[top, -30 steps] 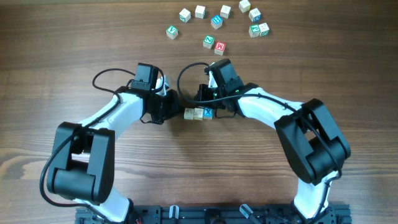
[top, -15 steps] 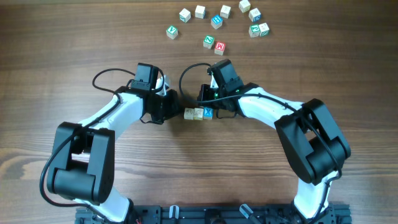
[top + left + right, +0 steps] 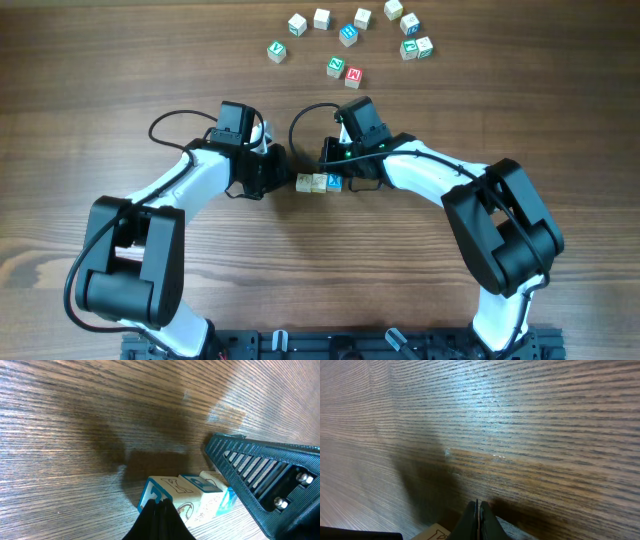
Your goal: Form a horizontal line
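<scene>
My left gripper (image 3: 159, 506) was closed and empty, with the row of three cubes (image 3: 319, 183) just before its tip; my right gripper (image 3: 477, 511), closed too, stood at the other end.

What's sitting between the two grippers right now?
Overhead shows only the row of three cubes, set side by side, between the left gripper and the right gripper.

Pale cubes (image 3: 306, 183) (one blue-marked)
</scene>
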`<action>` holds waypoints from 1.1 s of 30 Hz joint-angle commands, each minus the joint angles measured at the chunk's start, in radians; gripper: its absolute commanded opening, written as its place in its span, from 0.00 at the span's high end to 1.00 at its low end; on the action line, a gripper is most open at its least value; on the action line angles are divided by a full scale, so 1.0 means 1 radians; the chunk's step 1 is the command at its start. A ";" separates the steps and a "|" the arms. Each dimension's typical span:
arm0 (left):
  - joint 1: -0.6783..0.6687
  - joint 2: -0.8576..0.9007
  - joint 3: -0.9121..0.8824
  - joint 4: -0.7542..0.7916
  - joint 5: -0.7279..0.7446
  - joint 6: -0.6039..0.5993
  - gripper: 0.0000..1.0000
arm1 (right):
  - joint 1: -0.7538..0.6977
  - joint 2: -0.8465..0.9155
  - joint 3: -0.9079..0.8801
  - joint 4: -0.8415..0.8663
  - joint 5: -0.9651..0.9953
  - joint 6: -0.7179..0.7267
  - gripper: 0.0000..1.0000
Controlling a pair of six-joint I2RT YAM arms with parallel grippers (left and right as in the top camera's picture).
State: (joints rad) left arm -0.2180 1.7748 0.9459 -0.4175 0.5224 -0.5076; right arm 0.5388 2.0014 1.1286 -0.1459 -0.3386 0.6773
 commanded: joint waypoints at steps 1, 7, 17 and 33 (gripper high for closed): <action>-0.002 0.008 -0.013 0.003 0.008 -0.006 0.96 | -0.003 -0.005 0.010 -0.002 0.001 0.008 0.96; -0.002 0.008 -0.013 0.003 0.008 -0.006 0.96 | -0.003 -0.005 0.010 -0.013 0.001 0.024 0.96; -0.002 0.008 -0.013 0.003 0.007 -0.006 0.96 | -0.003 -0.005 0.010 -0.010 0.002 0.029 0.96; -0.002 0.008 -0.013 0.003 0.008 -0.006 0.96 | -0.003 -0.005 0.010 -0.001 0.001 0.029 0.95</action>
State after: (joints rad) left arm -0.2180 1.7748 0.9459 -0.4175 0.5220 -0.5076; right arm 0.5388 2.0014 1.1286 -0.1452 -0.3386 0.6960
